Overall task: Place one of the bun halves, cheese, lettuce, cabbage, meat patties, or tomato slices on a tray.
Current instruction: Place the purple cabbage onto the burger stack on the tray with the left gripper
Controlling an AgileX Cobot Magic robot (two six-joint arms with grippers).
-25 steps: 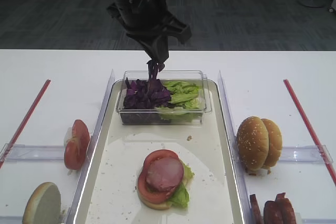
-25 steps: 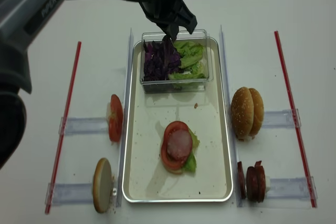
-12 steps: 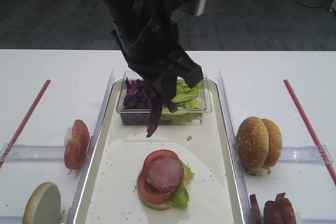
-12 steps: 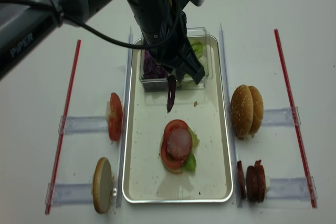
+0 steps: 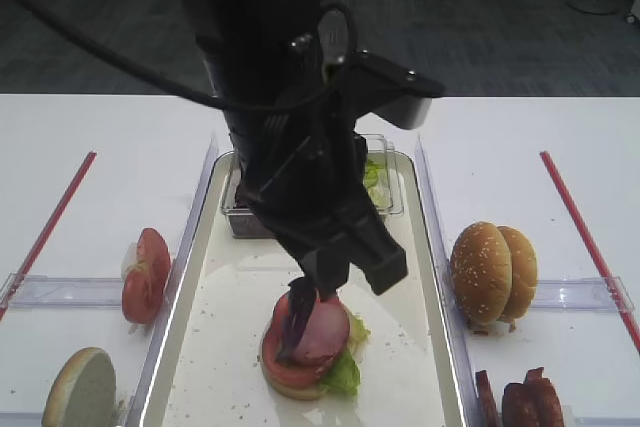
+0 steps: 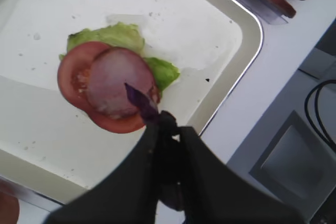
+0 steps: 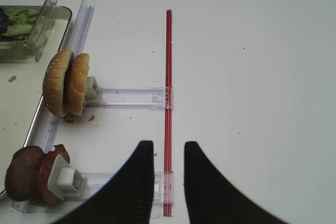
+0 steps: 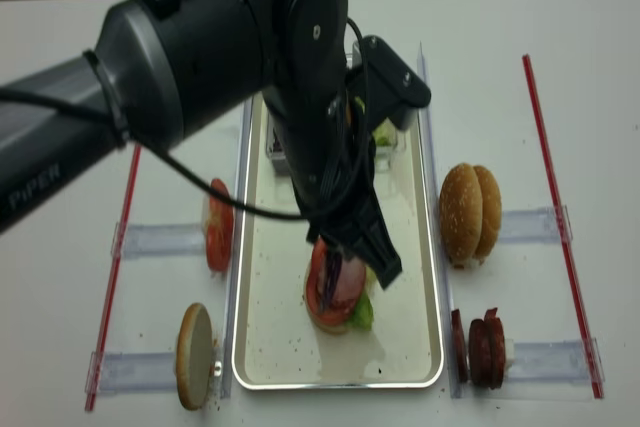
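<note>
Cabbage [image 6: 140, 103], one purple leaf, is pinched in the left gripper [image 6: 164, 124] and juts toward 11 o'clock from its tips over the pink meat slice [image 6: 116, 81] stacked on the tray [image 6: 237, 61]. The exterior view also shows the leaf dangling [image 5: 297, 319]. The right gripper [image 7: 167, 174] hangs spread, holding nothing.

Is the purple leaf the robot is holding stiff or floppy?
Probably floppy: the cabbage hangs limp below the left gripper, its tip draping toward the pink meat slice. It looks thin, so likely light and easy to tear.
</note>
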